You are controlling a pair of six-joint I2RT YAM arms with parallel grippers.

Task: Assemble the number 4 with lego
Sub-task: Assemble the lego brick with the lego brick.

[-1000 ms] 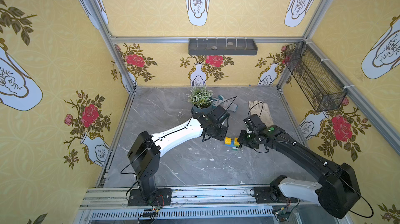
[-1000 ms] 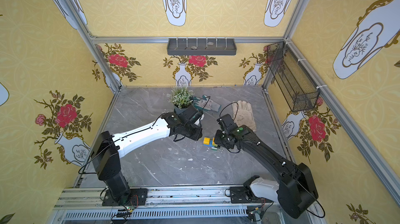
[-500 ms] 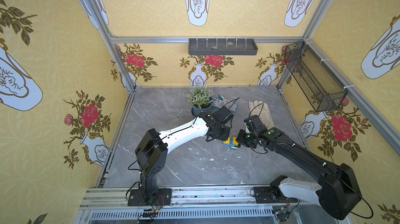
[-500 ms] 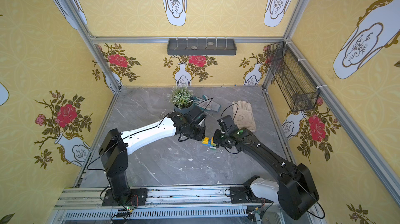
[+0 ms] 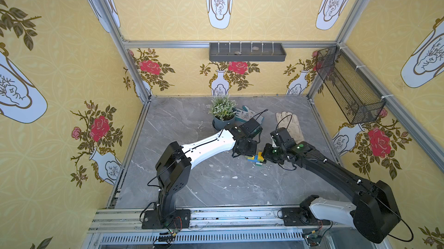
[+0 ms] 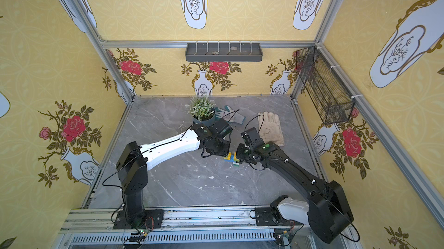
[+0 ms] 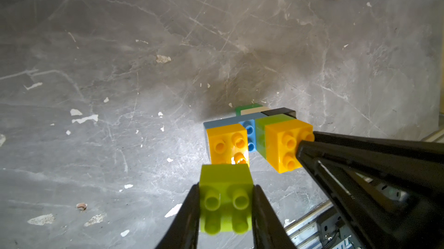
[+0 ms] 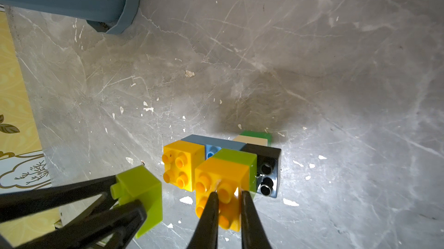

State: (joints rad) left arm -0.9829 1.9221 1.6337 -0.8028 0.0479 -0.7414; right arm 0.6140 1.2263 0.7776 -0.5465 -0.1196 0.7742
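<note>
Lime brick [image 7: 225, 180] is gripped in the partly open left end effector [image 7: 226, 189], just beside the number 4 [image 5: 256, 158] [image 6: 232, 158], laid on the counter [image 5: 192, 127] right of centre in both top views. Right end effector [image 8: 228, 195] is pinched shut on its yellow brick [image 8: 221, 175].

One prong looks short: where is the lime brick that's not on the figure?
In the left wrist view, the lime brick sits clamped in the left gripper, just short of the yellow brick on the blue brick.

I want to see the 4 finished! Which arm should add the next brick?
Left. The left fingers hold the lime brick right by the bare yellow brick. The right fingers are shut against the other yellow brick, carrying nothing loose.
</note>
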